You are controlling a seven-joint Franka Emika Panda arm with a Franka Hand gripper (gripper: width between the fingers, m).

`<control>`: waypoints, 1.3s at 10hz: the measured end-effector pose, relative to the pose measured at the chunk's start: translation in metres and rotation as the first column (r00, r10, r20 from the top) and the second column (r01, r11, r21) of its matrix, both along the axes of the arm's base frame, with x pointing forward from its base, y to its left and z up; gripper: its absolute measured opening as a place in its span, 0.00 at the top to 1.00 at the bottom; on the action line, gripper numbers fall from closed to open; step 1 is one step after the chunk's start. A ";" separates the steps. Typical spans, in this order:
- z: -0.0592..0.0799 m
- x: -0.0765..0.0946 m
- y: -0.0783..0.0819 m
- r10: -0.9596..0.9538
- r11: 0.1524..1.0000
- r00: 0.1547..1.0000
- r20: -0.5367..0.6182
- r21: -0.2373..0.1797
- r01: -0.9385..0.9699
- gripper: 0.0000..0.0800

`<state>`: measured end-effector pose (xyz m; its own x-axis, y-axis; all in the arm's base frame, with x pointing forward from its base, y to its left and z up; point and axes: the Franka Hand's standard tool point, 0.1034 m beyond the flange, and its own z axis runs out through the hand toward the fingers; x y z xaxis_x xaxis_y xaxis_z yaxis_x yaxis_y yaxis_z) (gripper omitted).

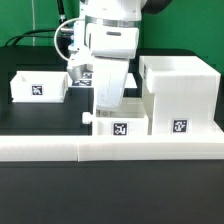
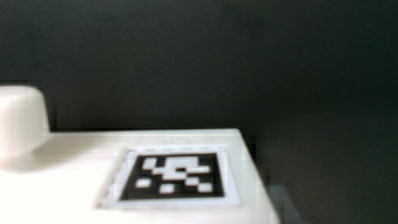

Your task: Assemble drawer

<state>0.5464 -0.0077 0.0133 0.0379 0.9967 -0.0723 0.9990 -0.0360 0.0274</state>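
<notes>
Nearest the exterior camera, a long low white border rail [image 1: 60, 150] is laid across the black table [image 1: 110, 195]. Just behind it, at the centre, a small white plastic knobbed tray [image 1: 128, 122] of the drawer is seen, with its black-and-white square tag [image 1: 121, 128] faced forward. The tool [image 1: 106, 106] is held low over this tray from twelve o'clock; whether it is wide, narrow or clamped cannot be told, as its fingers are hidden. A tall boxy white plastic casing [image 1: 178, 90] is stood just beside the tray at three o'clock, and a second small white tray [image 1: 40, 85] is set well apart toward ten o'clock. Should the centre tray be pushed askew, it could be caught on the casing's edge or wedged against the rail, and with a shallow hold it could be dropped.
</notes>
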 end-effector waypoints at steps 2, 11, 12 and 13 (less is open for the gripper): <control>-0.001 -0.001 0.001 0.002 1.000 1.000 -0.002 0.000 -0.002 0.95; -0.003 -0.002 0.010 -0.029 1.000 1.000 -0.005 0.001 0.029 0.95; -0.003 -0.003 0.011 -0.019 1.000 1.000 -0.006 0.000 0.019 0.95; -0.003 -0.003 0.010 -0.004 1.000 1.000 -0.009 -0.003 0.004 0.95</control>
<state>0.5435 0.0019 0.0105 0.0410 0.9963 -0.0751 0.9990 -0.0397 0.0182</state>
